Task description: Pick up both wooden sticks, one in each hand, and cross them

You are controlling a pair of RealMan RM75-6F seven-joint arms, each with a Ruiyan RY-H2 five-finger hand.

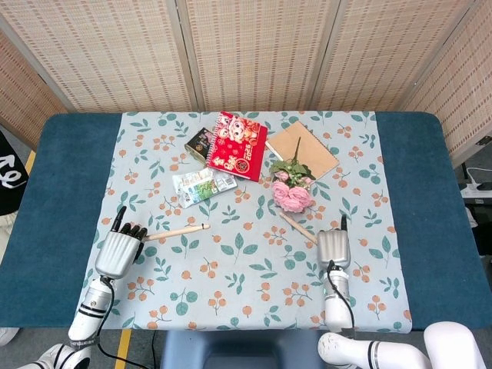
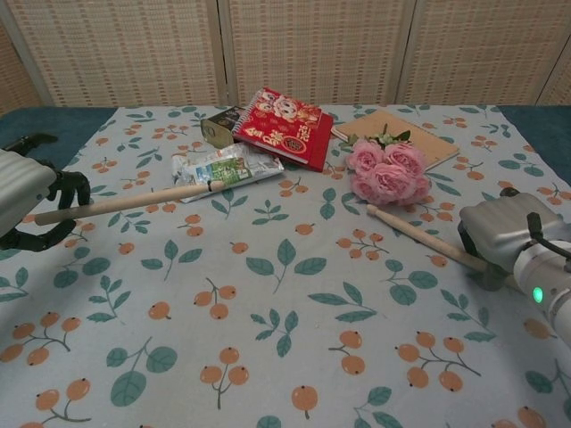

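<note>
Two pale wooden sticks are each held by a hand above the floral tablecloth. My left hand [image 1: 119, 251] [image 2: 27, 203] grips one end of the left stick [image 1: 179, 231] [image 2: 134, 200], which points right toward the table's middle. My right hand [image 1: 334, 247] [image 2: 504, 234] grips the end of the right stick [image 1: 297, 227] [image 2: 425, 235], which angles up and left, its tip close to the pink flowers [image 1: 292, 194] [image 2: 388, 171]. The two sticks are well apart and do not touch.
A red booklet [image 1: 239, 144], a small dark box [image 1: 199, 142], a white-green packet [image 1: 201, 184] and a tan notebook [image 1: 302, 149] lie at the back of the floral cloth [image 1: 246, 269]. Blue table surface [image 1: 61, 200] borders the cloth on both sides.
</note>
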